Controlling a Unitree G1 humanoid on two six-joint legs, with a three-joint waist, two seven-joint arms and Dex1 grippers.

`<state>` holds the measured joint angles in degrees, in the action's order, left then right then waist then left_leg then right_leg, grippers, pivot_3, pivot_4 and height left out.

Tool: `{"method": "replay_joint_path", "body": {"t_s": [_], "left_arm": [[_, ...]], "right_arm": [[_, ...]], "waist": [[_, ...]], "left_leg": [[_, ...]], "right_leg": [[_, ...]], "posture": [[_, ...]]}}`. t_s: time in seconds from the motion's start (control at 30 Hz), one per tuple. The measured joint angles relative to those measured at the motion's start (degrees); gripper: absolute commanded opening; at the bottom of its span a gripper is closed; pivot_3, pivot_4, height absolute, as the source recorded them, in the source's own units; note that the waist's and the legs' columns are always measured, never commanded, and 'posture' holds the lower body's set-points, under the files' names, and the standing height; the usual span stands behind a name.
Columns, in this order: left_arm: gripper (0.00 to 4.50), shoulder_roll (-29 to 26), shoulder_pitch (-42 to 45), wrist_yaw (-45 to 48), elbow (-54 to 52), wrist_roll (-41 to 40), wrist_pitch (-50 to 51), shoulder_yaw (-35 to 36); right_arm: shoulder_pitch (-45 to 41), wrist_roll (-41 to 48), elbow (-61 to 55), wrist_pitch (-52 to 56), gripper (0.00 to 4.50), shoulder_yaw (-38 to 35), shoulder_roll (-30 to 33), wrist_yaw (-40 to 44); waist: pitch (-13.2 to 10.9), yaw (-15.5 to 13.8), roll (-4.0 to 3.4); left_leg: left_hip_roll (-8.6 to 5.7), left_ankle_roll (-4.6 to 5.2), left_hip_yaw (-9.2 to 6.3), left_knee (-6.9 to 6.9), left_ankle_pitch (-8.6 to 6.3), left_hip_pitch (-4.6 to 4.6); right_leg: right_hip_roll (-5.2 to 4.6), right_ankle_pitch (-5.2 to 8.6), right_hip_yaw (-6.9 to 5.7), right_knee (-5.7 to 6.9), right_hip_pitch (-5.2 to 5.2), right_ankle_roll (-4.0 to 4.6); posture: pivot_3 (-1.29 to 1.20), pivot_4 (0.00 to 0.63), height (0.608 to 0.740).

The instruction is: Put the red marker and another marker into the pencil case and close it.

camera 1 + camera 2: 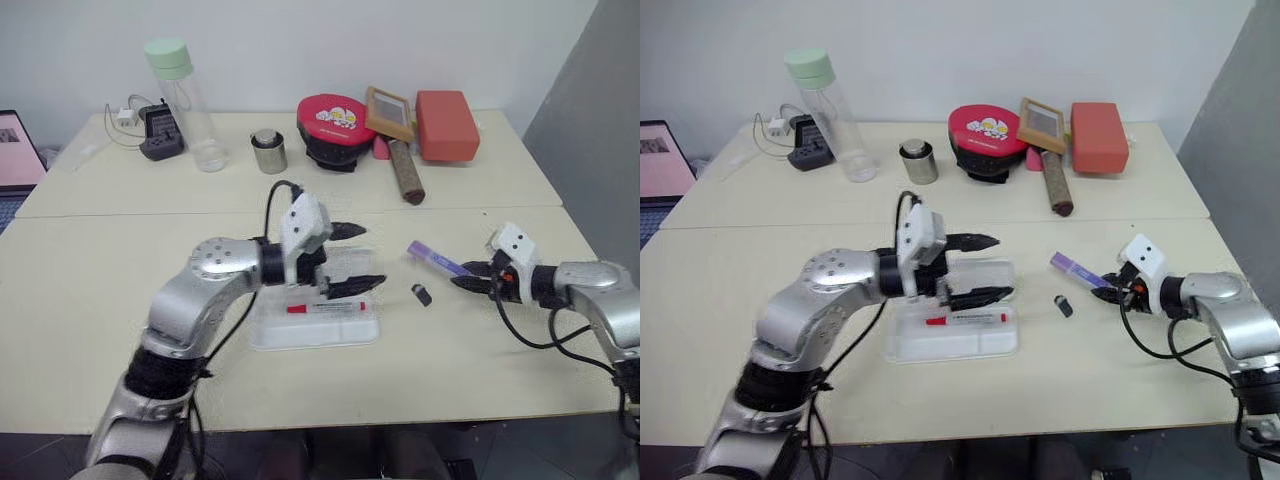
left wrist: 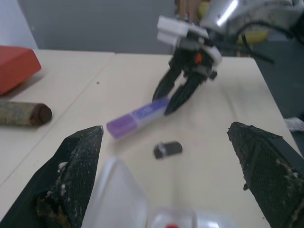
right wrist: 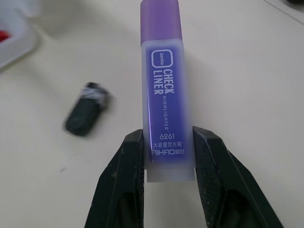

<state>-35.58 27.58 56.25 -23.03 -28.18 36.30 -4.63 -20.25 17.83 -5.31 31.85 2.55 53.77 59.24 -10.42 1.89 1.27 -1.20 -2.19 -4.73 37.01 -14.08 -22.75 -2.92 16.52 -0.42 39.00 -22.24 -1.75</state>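
The pencil case lies open on the front table, and the red marker rests in its tray. My left gripper moves open well above the case, nothing between its fingers. To the right, my right gripper is shut on the pale end of another marker, the purple one. Its purple cap points toward the case. The right wrist view shows both fingers clamping the purple marker. The left wrist view looks across at the purple marker and the right gripper.
A small dark cap-like piece lies on the table between the case and my right gripper. Along the back stand a clear bottle, a metal cup, a red lidded container, a brush and a red box.
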Motion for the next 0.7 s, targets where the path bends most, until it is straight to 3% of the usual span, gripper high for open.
{"method": "replay_joint_path", "body": {"t_s": [0.1,0.2,0.33,0.5,0.7], "left_arm": [[4.50,-6.8,-5.2,3.7,-3.8,-3.4,1.1,5.3],[4.50,-12.5,-9.7,6.3,-5.6,-5.1,1.2,9.3],[4.50,-18.6,-16.3,9.4,-6.4,-7.8,1.4,17.0],[4.50,-21.5,-23.2,12.2,-6.0,-9.0,1.3,24.2],[4.50,-24.9,-30.6,15.2,-6.3,-9.2,1.0,30.3]], "right_arm": [[1.5,2.4,-8.3,1.8,1.08,-0.2,3.3,4.3],[0.7,6.2,-17.3,5.4,1.08,2.2,2.7,6.1],[-5.1,5.3,-19.9,8.2,1.08,9.9,-3.6,4.4],[-9.2,-0.7,-16.7,8.8,1.08,20.4,-11.2,1.2],[-14.4,-3.3,-14.6,10.0,1.08,25.9,-17.9,0.4]], "waist": [[0.0,0.0,-0.01],[0.0,-0.2,-0.02],[0.0,-0.1,0.04],[0.0,-0.1,0.02],[-0.1,-0.2,0.01]], "left_leg": [[0.05,0.01,-0.08,-0.01,-0.01,0.05],[0.03,0.02,-0.13,0.00,-0.01,0.13],[0.03,0.02,-0.14,0.00,-0.01,0.17],[0.00,0.01,-0.15,-0.04,-0.01,0.06],[0.00,0.01,-0.23,-0.03,-0.01,0.03]], "right_leg": [[0.01,0.01,-0.02,-0.02,0.06,0.01],[0.02,0.01,-0.04,0.01,0.15,0.01],[0.02,0.01,-0.05,-0.01,0.17,0.01],[-0.02,0.01,-0.04,-0.01,0.03,0.02],[-0.05,0.01,-0.09,-0.01,0.00,0.02]], "posture": [[0.00,0.150,0.740],[0.00,0.150,0.740],[0.00,0.150,0.740],[0.00,0.150,0.740],[0.00,0.150,0.740]]}}
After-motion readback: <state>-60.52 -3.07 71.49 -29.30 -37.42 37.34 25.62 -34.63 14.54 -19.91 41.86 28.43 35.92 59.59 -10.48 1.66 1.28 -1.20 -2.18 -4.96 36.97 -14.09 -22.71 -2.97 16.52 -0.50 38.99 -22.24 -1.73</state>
